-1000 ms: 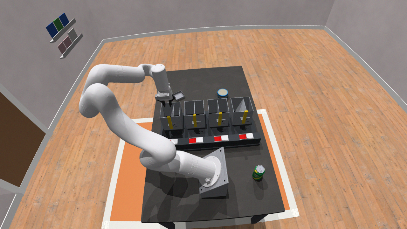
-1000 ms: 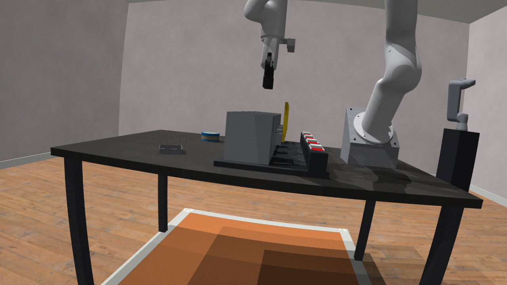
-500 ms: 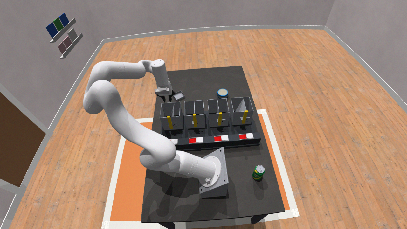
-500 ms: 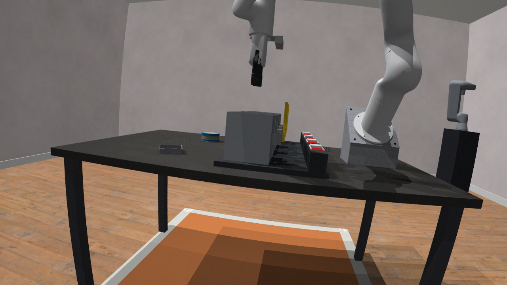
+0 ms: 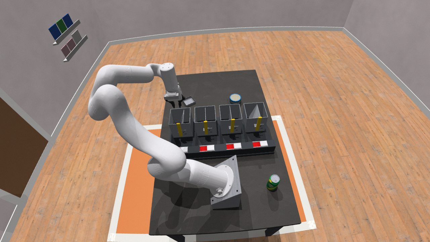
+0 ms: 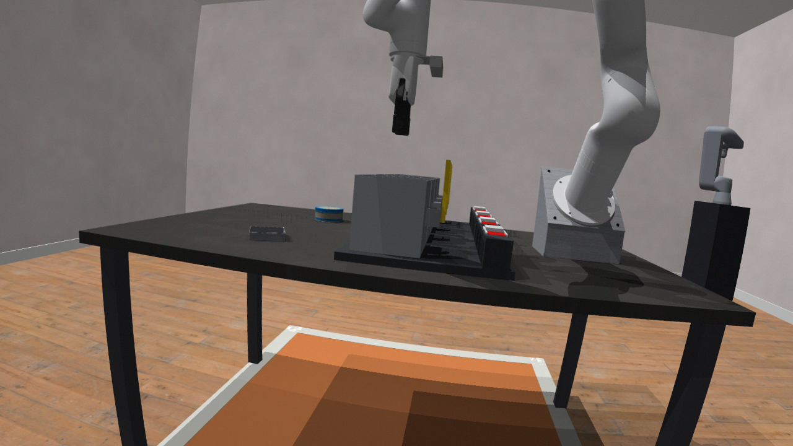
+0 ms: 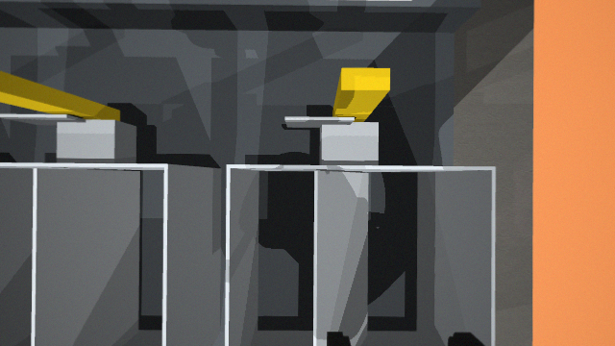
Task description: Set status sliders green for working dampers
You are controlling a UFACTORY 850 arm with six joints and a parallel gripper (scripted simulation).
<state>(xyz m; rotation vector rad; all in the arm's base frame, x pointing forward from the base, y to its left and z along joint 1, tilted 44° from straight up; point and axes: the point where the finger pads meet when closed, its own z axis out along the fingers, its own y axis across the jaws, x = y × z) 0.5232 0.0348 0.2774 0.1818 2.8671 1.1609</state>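
Four grey duct dampers stand in a row on a black base, each with a yellow lever in front: the leftmost (image 5: 180, 120) (image 7: 359, 168), the second (image 5: 205, 115), the third (image 5: 230, 114) and the right one (image 5: 255, 112). The leftmost damper's lever (image 5: 179, 129) (image 7: 362, 91) stands upright. The status sliders of the second (image 5: 206, 147), third (image 5: 233, 146) and right (image 5: 260, 144) dampers show red with a white cover beside it. The leftmost slider (image 5: 183, 149) is mostly hidden by my arm. My gripper (image 5: 176, 103) (image 6: 400, 124) (image 7: 399, 340) hangs high above the back of the leftmost damper, partly open and empty.
A small grey tray (image 5: 188, 101) (image 6: 267, 233) and a blue round tin (image 5: 234, 97) (image 6: 328, 213) lie behind the dampers. A green can (image 5: 272, 182) stands at the front right. My base block (image 5: 225, 180) (image 6: 579, 233) sits in front of the sliders.
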